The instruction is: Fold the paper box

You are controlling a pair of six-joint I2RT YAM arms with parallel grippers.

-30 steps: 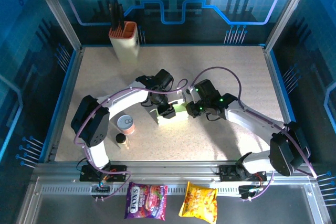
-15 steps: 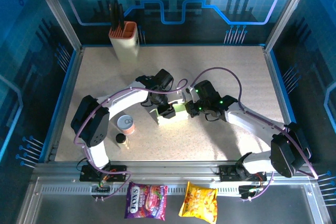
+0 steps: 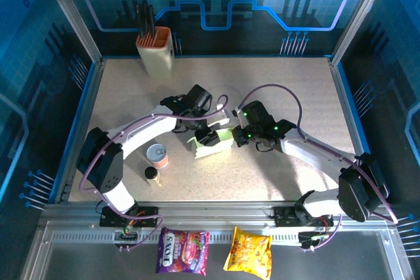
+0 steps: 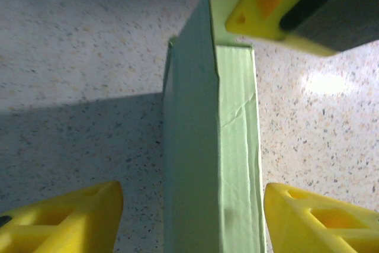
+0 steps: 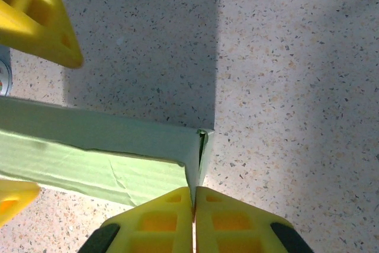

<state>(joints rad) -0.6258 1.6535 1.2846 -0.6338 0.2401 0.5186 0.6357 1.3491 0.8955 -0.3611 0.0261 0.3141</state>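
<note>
Your left end effector [image 4: 192, 211] is hanging with fingers apart, straddling the paper box [image 4: 237, 146], with gaps showing on both sides. The box is standing on edge near the middle of the surface [image 3: 295, 83]. Your right end effector [image 5: 194, 197] is pinching, fingers together, on the box's end flap.

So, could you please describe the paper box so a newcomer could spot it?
On the speckled table, look to the middle. The paper box lies there: pale green, flat-sided cardboard, unlike the round can and small dark jar to its left.
</note>
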